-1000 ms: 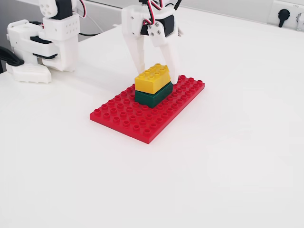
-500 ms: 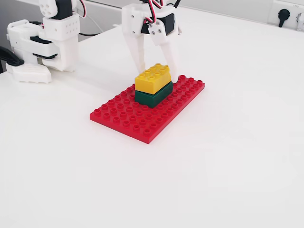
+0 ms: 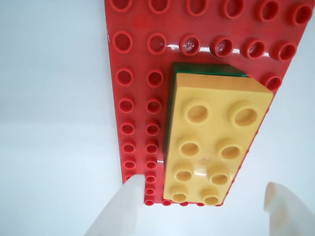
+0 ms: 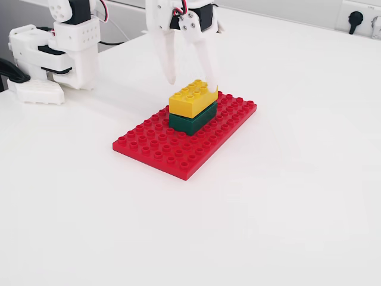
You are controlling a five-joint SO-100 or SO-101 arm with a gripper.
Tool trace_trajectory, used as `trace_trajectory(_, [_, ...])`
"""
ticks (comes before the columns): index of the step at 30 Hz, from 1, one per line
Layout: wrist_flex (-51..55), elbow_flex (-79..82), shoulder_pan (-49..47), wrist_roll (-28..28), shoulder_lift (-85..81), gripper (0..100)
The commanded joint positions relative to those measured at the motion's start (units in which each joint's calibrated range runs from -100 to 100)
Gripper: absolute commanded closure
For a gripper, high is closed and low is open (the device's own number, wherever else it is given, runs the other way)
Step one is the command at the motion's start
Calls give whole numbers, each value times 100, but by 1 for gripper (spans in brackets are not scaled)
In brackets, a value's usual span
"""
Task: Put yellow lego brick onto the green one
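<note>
The yellow lego brick (image 4: 190, 99) sits stacked on the green one (image 4: 191, 121), which stands on a flat red baseplate (image 4: 178, 149). In the wrist view the yellow brick (image 3: 214, 140) covers nearly all of the green brick (image 3: 209, 69), of which only a thin edge shows. My gripper (image 4: 191, 82) hangs open just above and behind the stack, its white fingers (image 4: 169, 59) clear of the yellow brick with nothing between them. Both fingertips (image 3: 125, 209) show at the bottom of the wrist view.
The red baseplate (image 3: 142, 98) lies on a white table. The arm's white base (image 4: 56, 53) stands at the back left. A wall socket (image 4: 356, 18) is at the far right edge.
The gripper has risen from around the yellow brick to above it, leaving the brick on the green one. The stack has not moved.
</note>
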Motion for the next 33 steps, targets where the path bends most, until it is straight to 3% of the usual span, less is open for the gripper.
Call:
trace_trajectory(1, [361,-568,19,30,-309,74])
trace_trajectory(10, [1503,-1173,26,270,-1164,75])
trace_trajectory(18, [1348,119,269,719,-3744,75])
trace_trajectory(21, [1175,761,461,802,-4373,82])
trace_trajectory(26, [751,1547,829,687,-5144,94])
trace_trajectory(33, [318,2632,1139,390,-5856,97])
